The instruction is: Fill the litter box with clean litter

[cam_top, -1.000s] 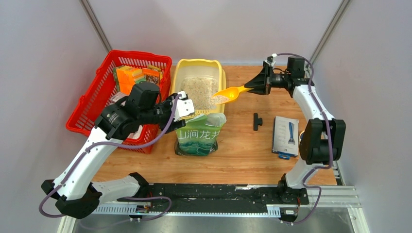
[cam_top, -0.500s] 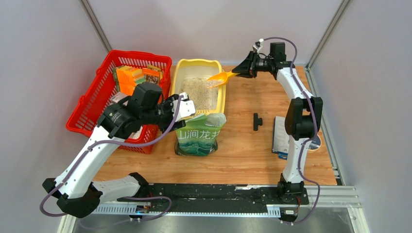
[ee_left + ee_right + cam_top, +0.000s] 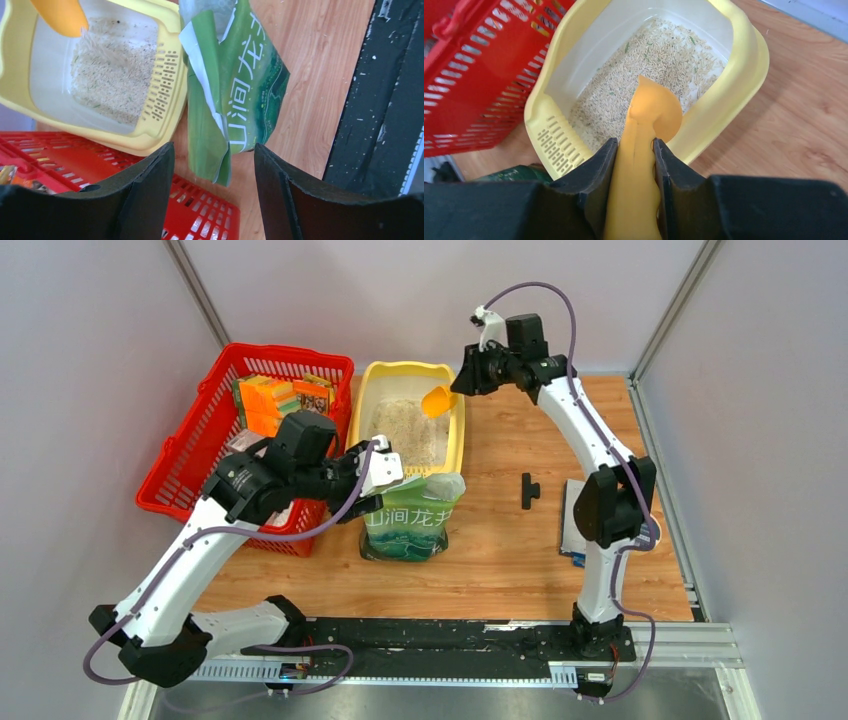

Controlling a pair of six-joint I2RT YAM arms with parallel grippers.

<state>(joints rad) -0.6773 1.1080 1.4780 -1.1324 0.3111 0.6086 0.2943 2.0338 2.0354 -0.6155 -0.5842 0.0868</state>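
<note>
The litter box (image 3: pixel 404 370) stands at the far side of the tabletop (image 3: pixel 500 540), just beside the red mesh basket (image 3: pixel 190 455); it is a pale yellow tray of stiff moulded plastic, with rounded corners, a raised rim and a slotted lip at its near end. The clean litter (image 3: pixel 405 430) lies on its pale floor in a thin, uneven layer; the grains are fine, dry and beige, like coarse sand, so I judge that they run freely and spill at a small tilt; they cannot be gripped, only carried in something. The right pincer (image 3: pixel 634 145) is clenched on the flat handle of an orange scoop (image 3: pixel 656 112), smooth hard plastic; its bowl hangs tipped over the box, and in the left wrist view grains seem to stream from its edge. The left pincer (image 3: pixel 212 150) is released and empty, its jaws wide apart above the green pouch (image 3: pixel 250 90); this pouch is soft, creased film, open at the top, standing just beside the slotted lip; I think it is heavy below and floppy at the mouth, so the upper edge is the place to take it.
</note>
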